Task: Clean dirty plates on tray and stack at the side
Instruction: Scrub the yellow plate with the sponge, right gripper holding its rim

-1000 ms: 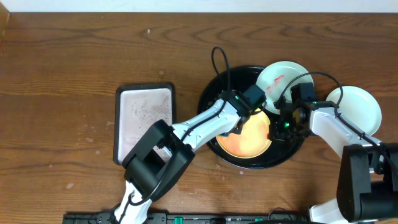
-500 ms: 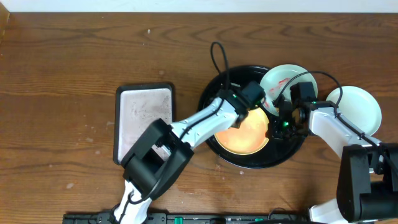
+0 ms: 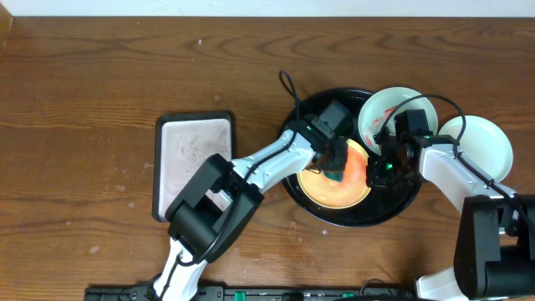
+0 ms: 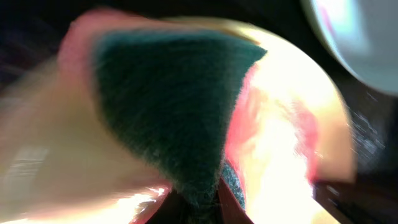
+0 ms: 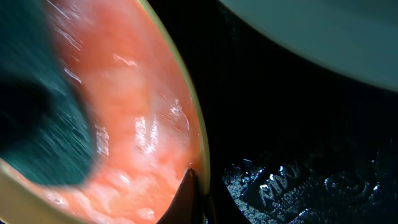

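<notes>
Here, left gripper presses green sponge onto the yellow plate.

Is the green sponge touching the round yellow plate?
Touching. The right wrist view shows the green sponge pressed flat on the smeared round yellow plate.

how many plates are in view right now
3. A yellow plate in the black tray; pale plate with red smears at the tray's upper-right edge; clean pale plate on the table right of it.

left arm: white links, black joints | right arm: same, green light, maybe LED | black cables
</notes>
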Tool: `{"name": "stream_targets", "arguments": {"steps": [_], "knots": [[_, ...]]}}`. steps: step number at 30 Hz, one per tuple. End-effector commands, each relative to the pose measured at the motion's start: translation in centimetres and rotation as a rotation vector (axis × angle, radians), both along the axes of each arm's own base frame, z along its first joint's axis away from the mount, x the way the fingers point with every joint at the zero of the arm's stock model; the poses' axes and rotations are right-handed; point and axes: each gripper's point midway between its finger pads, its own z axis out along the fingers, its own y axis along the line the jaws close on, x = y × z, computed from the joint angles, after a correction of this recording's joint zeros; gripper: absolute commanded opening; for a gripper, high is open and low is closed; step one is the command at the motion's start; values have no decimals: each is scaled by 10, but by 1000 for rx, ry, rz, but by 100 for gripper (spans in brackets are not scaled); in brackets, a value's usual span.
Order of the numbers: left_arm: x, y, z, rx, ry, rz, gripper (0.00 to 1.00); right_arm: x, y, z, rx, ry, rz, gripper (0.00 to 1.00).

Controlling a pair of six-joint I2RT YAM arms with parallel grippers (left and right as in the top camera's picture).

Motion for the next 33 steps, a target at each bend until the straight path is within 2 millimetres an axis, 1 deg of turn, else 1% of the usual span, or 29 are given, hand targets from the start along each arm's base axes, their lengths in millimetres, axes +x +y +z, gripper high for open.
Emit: {"name": "stream_targets", "arguments": {"steps": [1, 6, 9, 11, 14, 16, 19, 21, 24, 29, 31, 33], "knots": [[-72, -19, -35, -22, 231, -133, 8, -11, -15, -14, -91, 39, 17, 1], [-82, -16, -35, 0, 244, -164, 8, -11, -15, -14, -91, 39, 17, 1], [-76, -1, -40, 57, 245, -132, 7, -11, -15, -14, -91, 39, 17, 1], [-65, 20, -46, 146, 226, -72, 7, -11, -15, -14, -91, 39, 17, 1], [-37, 69, -50, 370, 140, 46, 7, -11, -15, -14, -91, 39, 17, 1], [-15, 101, -43, 524, 43, 99, 7, -10, -15, -14, -91, 37, 17, 1], [15, 130, -24, 686, -104, 145, 7, -10, -15, -14, -91, 36, 16, 1], [31, 137, -13, 744, -194, 132, 7, -10, -15, -14, -91, 36, 17, 1], [47, 144, -2, 802, -286, 139, 7, -10, -15, -14, -91, 36, 17, 1], [61, 155, 13, 896, -387, 149, 7, -10, -15, -14, -92, 36, 17, 1], [64, 154, 22, 908, -405, 151, 7, -10, -15, -14, -92, 35, 20, 1], [66, 148, 32, 897, -414, 151, 8, -10, -15, -14, -92, 35, 20, 1]]}}
